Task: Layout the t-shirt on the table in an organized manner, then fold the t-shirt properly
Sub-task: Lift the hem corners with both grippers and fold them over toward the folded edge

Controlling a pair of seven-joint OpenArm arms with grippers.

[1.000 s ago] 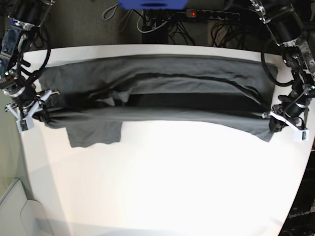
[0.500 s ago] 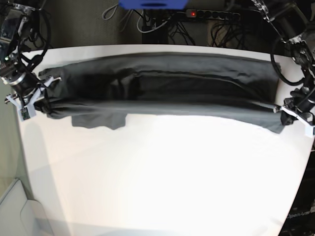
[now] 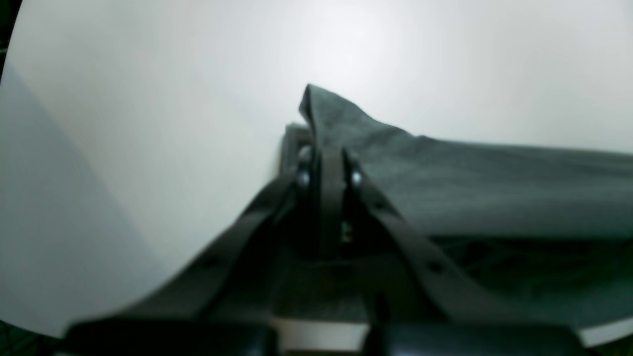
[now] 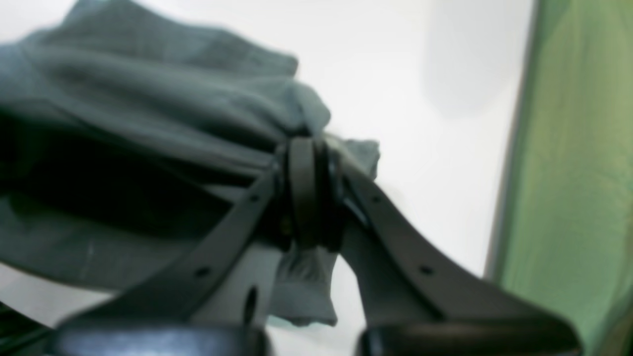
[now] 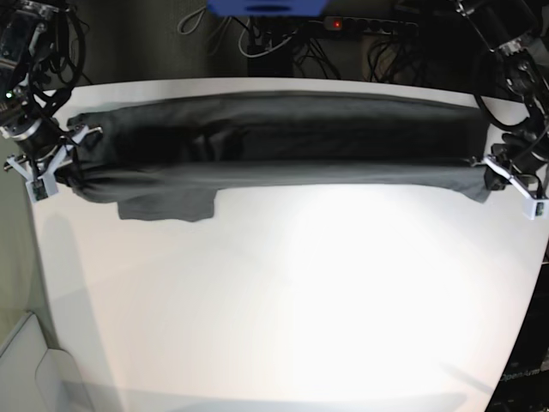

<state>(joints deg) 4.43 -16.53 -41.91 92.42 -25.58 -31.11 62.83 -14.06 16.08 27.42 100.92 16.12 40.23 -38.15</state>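
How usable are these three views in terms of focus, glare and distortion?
Base view: sharp, but glare washes out the middle of the table, and its edges bow from lens distortion. Left wrist view: soft throughout; the left gripper is blurred, the t-shirt a little clearer. Right wrist view: blurriest, with the right gripper and cloth folds smeared.

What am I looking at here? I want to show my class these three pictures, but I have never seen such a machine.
It is a robot with two arms. The base view looks down on a white table. A dark grey t-shirt is stretched across its far side. Each of the other two pictures comes from a camera on one wrist. The left gripper pinches one end of the shirt, its jaws shut on the cloth; the right gripper pinches the other end likewise. A sleeve hangs towards the camera near the right gripper.
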